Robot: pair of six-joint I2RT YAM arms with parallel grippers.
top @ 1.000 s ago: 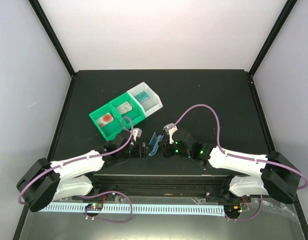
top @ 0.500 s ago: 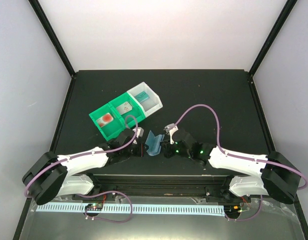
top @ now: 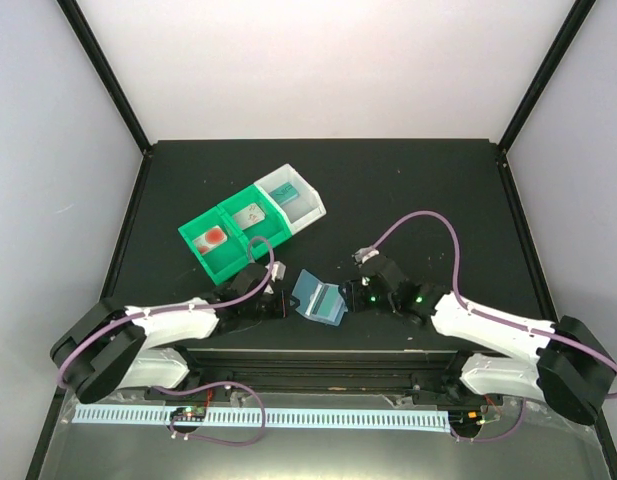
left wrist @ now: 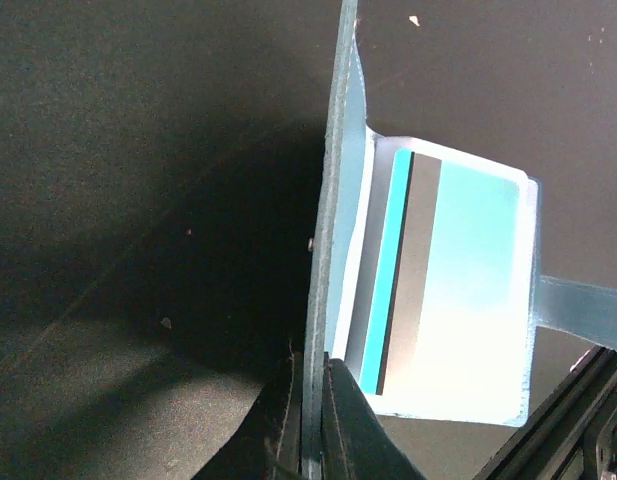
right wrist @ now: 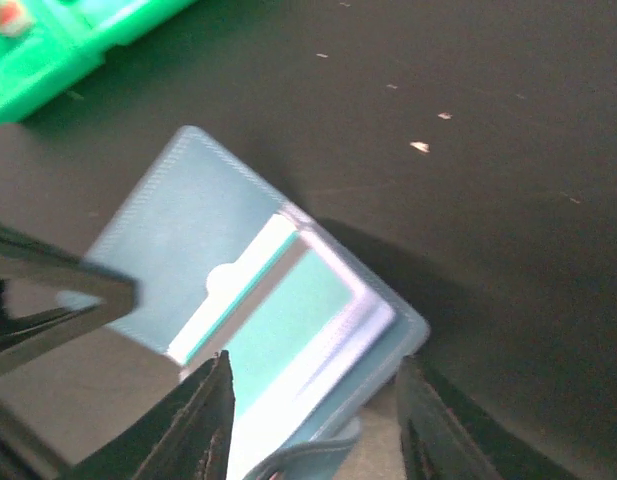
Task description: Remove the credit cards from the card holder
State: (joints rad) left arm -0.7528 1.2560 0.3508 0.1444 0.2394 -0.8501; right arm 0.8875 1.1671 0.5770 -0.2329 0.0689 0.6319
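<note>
Now: card holder spread open, teal card inside its sleeve

Tilted over the matte black surface (top: 408,190), between the two arms, is the card holder (top: 320,297), a slate-blue book-like rectangle with stitched edges and rounded corners; from above it shows as a small pale patch, its inner sleeve catching the light. The left gripper (top: 278,303) has its fingers (left wrist: 338,420) pinched shut on the holder's cover; its wrist camera sees that cover edge-on, as a thin upright strip running from the fingertips to the top of the view. That same view shows the translucent pale blue sleeve (left wrist: 358,250) and, inside it, the teal credit card (left wrist: 468,290), glossy, with a dark stripe along one long side; a narrow blue strap (left wrist: 578,312) sticks out of the holder's far edge, which the top view is too small to show. The right gripper (top: 356,297) stands with its fingers (right wrist: 210,420) apart, one to each side of the holder's near corner; whether they touch it I cannot tell. Its camera alone shows the half-round thumb notch (right wrist: 221,280) in the sleeve. Beyond the holder sit the green trays (top: 233,235) and a white tray (top: 291,198), hard shiny plastic, joined in a row.
</note>
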